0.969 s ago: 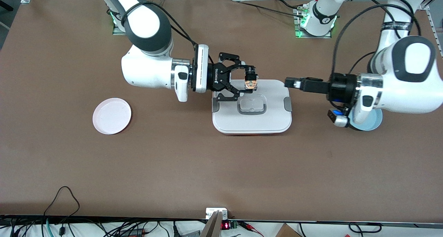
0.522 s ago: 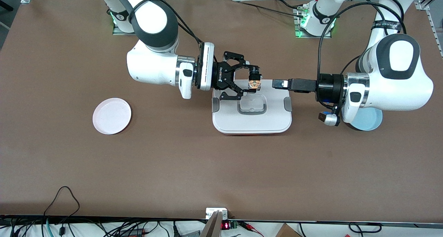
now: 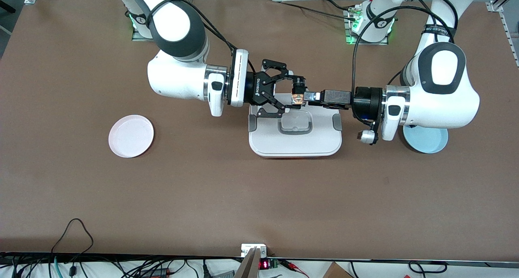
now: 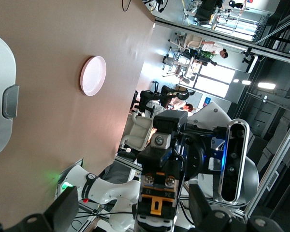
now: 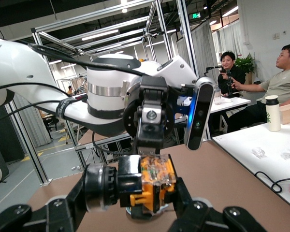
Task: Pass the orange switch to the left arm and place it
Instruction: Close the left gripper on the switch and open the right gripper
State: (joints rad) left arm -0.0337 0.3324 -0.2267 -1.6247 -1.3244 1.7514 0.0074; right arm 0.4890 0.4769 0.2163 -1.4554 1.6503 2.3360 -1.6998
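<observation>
Worktop (image 3: pixel 259 197), brown: one. Arms, two, meeting end to end over the box (image 3: pixel 295 138), one, white with grey clips, lying mid-worktop. Right end effector (image 3: pixel 292 95): clamped on the orange switch (image 3: pixel 297 99), one, held in the air over the box edge nearest the bases. Left end effector (image 3: pixel 310 96): fingers parted, tips just beside the switch; whether touching, cannot tell. Plates, two: pink plate (image 3: pixel 131 136) toward the right arm's end; pale blue plate (image 3: pixel 425 140) partly under the left arm.
</observation>
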